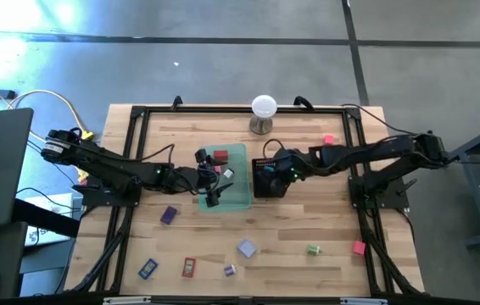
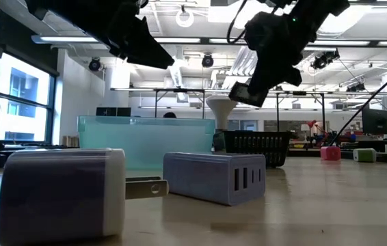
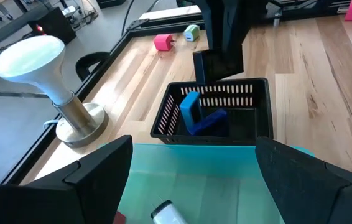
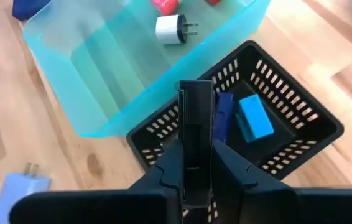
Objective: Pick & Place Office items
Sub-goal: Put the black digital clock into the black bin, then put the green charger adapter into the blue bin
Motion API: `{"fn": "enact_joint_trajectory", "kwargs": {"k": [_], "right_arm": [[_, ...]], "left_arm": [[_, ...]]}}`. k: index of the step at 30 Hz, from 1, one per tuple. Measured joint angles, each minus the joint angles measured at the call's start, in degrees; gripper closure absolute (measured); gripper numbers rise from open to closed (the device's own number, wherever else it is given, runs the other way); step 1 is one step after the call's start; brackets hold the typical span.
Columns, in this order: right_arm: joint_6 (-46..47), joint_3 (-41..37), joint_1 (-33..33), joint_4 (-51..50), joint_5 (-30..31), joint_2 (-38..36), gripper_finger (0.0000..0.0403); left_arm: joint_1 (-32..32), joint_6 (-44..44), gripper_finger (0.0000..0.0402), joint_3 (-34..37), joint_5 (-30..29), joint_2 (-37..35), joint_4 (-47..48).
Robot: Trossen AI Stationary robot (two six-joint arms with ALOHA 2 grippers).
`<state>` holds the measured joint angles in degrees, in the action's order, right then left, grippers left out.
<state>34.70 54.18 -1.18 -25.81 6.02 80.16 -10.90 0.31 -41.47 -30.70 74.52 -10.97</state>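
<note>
My left gripper (image 1: pixel 209 176) (image 3: pixel 188 186) hangs open over the translucent green tray (image 1: pixel 238 193), nothing between its fingers. A red item (image 1: pixel 220 156) and a white plug (image 4: pixel 171 29) lie in that tray. My right gripper (image 1: pixel 267 174) (image 4: pixel 194 124) is shut on a black item, tipped downward above the black mesh tray (image 3: pixel 260 118), clear of it. Two blue items (image 4: pixel 254 118) (image 4: pixel 224 115) lie inside the mesh tray. Other office items rest loose on the wooden table: purple (image 1: pixel 169 214), blue (image 1: pixel 147 268), red (image 1: pixel 189 267), lavender (image 1: pixel 247 248), green (image 1: pixel 313 249), pink (image 1: pixel 358 247).
A white ball on a metal stand (image 1: pixel 263 113) stands just behind the two trays. One more pink item (image 1: pixel 329 140) lies at the far right. A black frame (image 1: pixel 138 114) borders the tabletop. In the low view two chargers (image 2: pixel 60 195) (image 2: pixel 214 176) lie close to the camera.
</note>
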Motion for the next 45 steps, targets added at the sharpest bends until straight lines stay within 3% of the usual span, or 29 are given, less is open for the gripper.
{"fn": "enact_joint_trajectory", "kwargs": {"k": [3,14,21,34,39,45], "right_arm": [[0.1,0.0,-1.1,-0.8,-0.8,0.4,0.0365],[-0.5,0.0,-1.7,4.0,-5.0,13.0,0.0362],[-0.4,0.0,-2.8,3.6,-5.5,14.7,0.0358],[1.4,0.0,-3.1,7.0,-6.7,14.7,0.0260],[0.2,0.0,-3.7,8.4,-14.1,14.6,0.0233],[-0.1,0.0,-5.5,8.4,-22.6,11.3,0.0238]], "left_arm": [[0.0,-0.2,0.0071,0.0,0.0,0.0,0.0],[0.0,-1.2,0.0071,0.0,0.0,0.0,0.3],[0.0,-1.0,0.0071,0.0,0.0,0.0,0.3],[0.0,-1.1,0.0071,0.0,0.0,0.0,0.7],[0.0,-1.3,0.0071,0.0,0.0,0.0,1.0],[0.0,-1.5,0.0071,0.0,0.0,0.0,2.0]]}}
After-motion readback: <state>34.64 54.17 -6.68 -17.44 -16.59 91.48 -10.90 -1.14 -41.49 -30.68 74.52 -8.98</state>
